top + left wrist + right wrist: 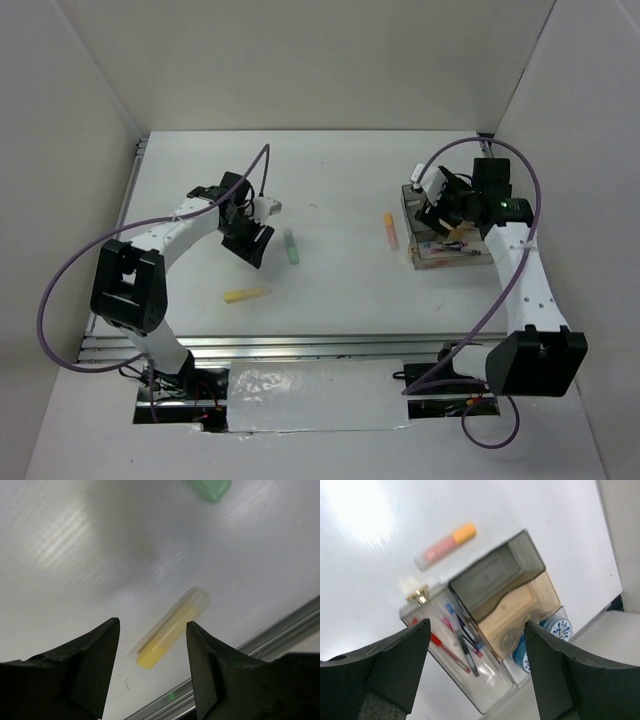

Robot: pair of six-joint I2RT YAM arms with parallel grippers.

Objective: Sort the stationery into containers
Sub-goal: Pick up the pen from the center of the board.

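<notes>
My left gripper [248,238] is open and empty, above the table's left middle. In the left wrist view its gripper [153,622] hangs over a yellow highlighter [172,627], which lies flat between the jaws' lines, apart from them; the highlighter also shows from above [246,294]. A green highlighter [291,247] lies to its right, its tip in the left wrist view [210,487]. My right gripper [440,207] is open and empty over the clear brownish box [445,250]. The box [505,587] holds red and blue pens [462,642] and blue tape rolls [560,630]. An orange highlighter [445,545] lies beside it [391,231].
The aluminium rail [300,345] runs along the table's near edge, also in the left wrist view [280,630]. White walls enclose the back and both sides. Purple cables loop over both arms.
</notes>
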